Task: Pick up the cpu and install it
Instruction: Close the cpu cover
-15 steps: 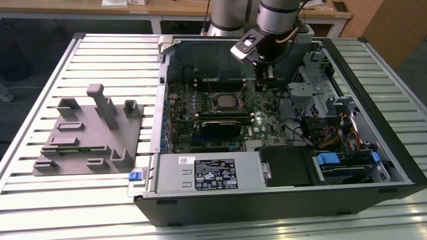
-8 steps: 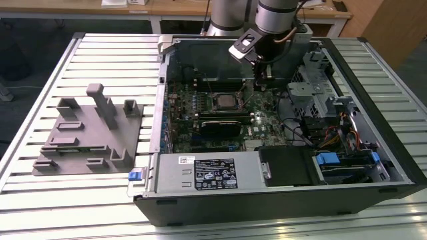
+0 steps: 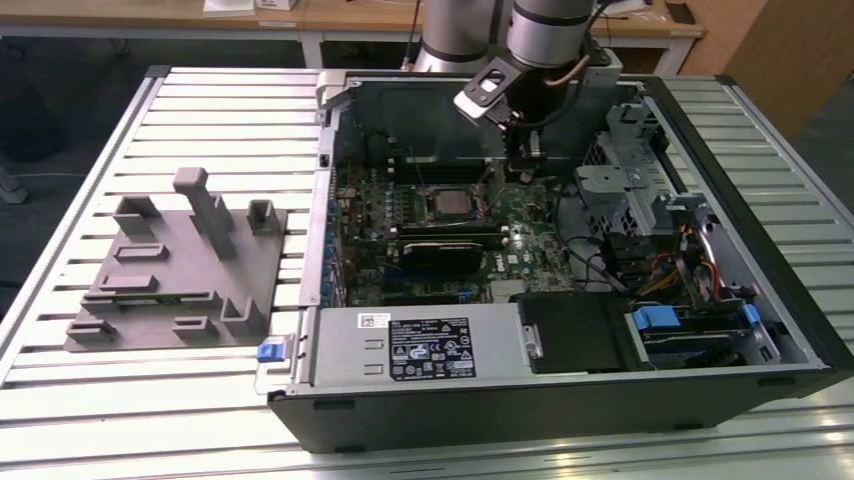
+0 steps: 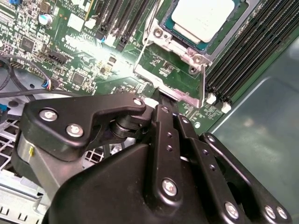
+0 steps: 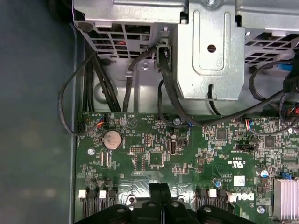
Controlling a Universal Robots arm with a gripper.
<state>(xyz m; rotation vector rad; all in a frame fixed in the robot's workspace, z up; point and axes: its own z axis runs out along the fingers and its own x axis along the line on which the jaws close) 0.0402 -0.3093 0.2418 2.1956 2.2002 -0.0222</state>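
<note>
- The small square cpu with a pale silvery metal top (image 4: pixel 203 17) lies flat in its socket on the green motherboard (image 4: pixel 70 60), just ahead of the jaws' tips.
- The jaws are pressed together with nothing between them. Their tips reach the socket's bright steel frame (image 4: pixel 170 86); contact is unclear.
- It looks light, rigid and smooth-topped, and probably fragile underneath; opposite edges seem the place to hold.
- Black memory slots (image 4: pixel 243 60) flank the socket closely; free room lies above.
</note>
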